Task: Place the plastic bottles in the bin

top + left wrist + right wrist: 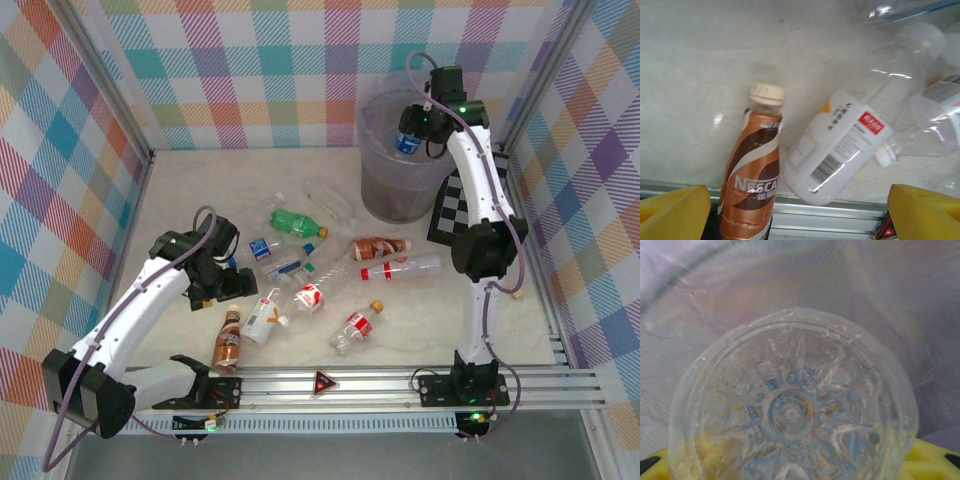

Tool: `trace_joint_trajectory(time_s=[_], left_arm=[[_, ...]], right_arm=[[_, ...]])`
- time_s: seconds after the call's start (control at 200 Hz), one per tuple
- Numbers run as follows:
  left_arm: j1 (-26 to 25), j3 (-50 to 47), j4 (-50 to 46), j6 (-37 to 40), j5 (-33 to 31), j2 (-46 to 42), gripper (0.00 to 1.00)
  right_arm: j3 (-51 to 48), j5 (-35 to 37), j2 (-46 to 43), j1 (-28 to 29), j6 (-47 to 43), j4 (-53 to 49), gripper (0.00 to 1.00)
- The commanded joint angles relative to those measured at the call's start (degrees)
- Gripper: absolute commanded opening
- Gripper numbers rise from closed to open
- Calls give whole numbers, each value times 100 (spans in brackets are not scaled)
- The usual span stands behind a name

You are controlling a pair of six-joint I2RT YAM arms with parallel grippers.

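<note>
Several plastic bottles lie scattered mid-table, among them a green one point(295, 221) and a red-labelled one point(400, 268). My left gripper point(222, 296) point(800, 215) is open, its yellow fingers point(675, 212) spread wide over a brown Nescafe bottle point(228, 345) point(752, 180) and a white-labelled bottle point(262, 322) point(840, 145), touching neither. My right gripper point(412, 135) point(790, 465) holds a clear blue-labelled bottle point(408, 142) over the bin point(375, 195). In the right wrist view the bottle's ribbed base point(790, 410) faces the camera, with the bin's liner point(740, 280) behind it.
A black-and-white chequered board point(450, 215) leans beside the bin at the right. An aluminium rail point(400, 380) point(830, 215) runs along the near edge, just below the brown bottle. Chequered cloth walls close in the left, back and right sides.
</note>
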Motion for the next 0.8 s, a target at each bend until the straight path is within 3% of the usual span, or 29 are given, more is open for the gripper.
trace_joint_trajectory(time_s=[0.0,0.15,0.245,0.415,0.495,0.58,0.795], left_arm=[[7,-358,-186,-709,-252,-280,88],[7,-802,-77,-1046,-113,-459,85],[7,-956,-122,-1136,-82,-524,85],[-64,-1314,115,-1210,-324,-754,84],[-63,-1498,246,-1275,-402,-791,82],[-59,-1649,464,-1267,-354,-711,82],[-64,-1629,939,-1155,-383,-311,85]], right_arm=[[73,198,156,-13,-27,-36,55],[48,161,417,-66,78,37,56],[44,143,438,-71,91,41,61],[146,-41,413,-106,85,-49,88],[260,-98,404,-124,76,-154,95],[259,-89,314,-124,10,-199,100],[255,-312,-77,-124,-80,-267,100]])
